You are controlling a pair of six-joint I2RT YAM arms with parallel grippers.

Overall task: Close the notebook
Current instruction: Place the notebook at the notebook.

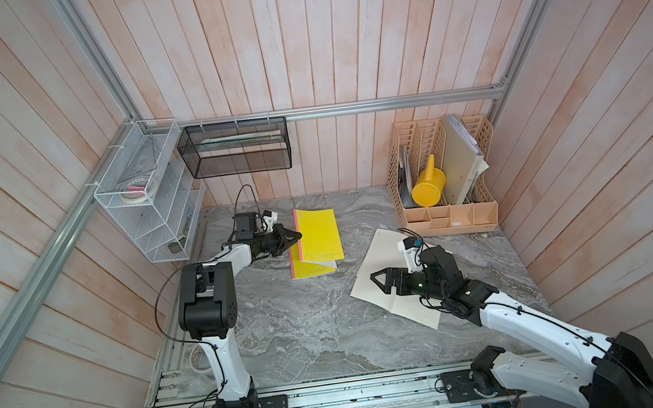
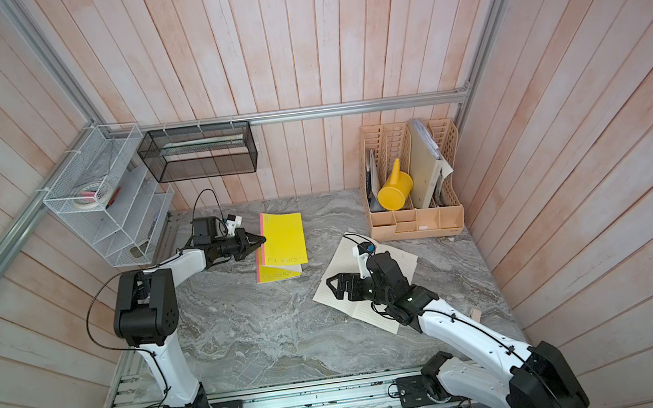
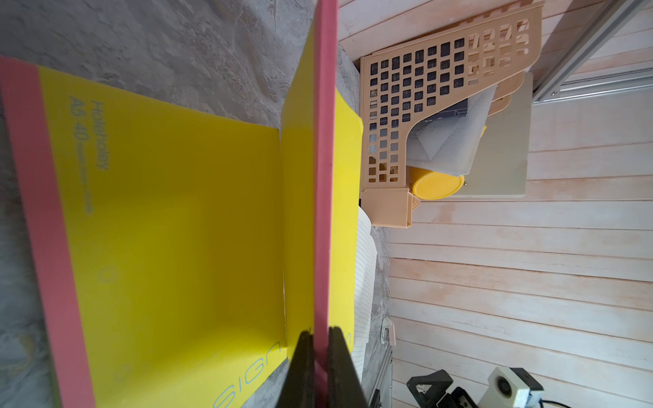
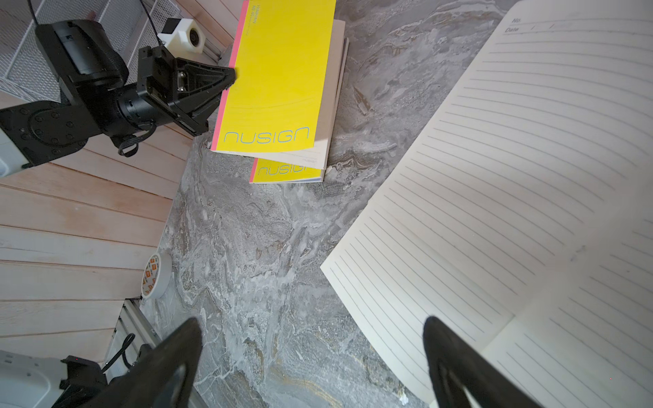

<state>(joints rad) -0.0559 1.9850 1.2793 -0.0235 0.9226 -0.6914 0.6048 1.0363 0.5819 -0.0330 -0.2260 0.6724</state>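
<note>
- The table [image 1: 298,334] is a grey slab with marbled veins; two white-and-black arms rise from a metal rail at its near edge.
- A single white tape roll [image 4: 155,275] with orange marks lies flat by the left wall.
- The right gripper [image 1: 377,279] has its black fingers [image 4: 183,339] spread wide and holds nothing. It hangs over the near left part of the open notebook [image 1: 376,249].
- That open notebook lies flat on the right half of the table, just in front of the organiser. Its pages are cream and ruled, with "No." and "Date" printed at the head of a page.
- Left of centre there are two yellow notebooks with pink spine strips, both printed "nusign".
- The left gripper [image 1: 297,236] is pinched tight on the pink edge of the upper yellow notebook [image 1: 320,235], which is tipped up on that side.
- The lower yellow notebook [image 1: 311,271] lies flat beneath it; its cover also reads "A5 40".
- At the back right is one peach plastic organiser [image 1: 443,217] with perforated dividers. It holds a yellow spouted can [image 1: 427,187] and a beige folder [image 1: 460,160].
- Two baskets hang on the walls: a black mesh basket [image 1: 235,148] and a white wire basket [image 1: 138,180].
</note>
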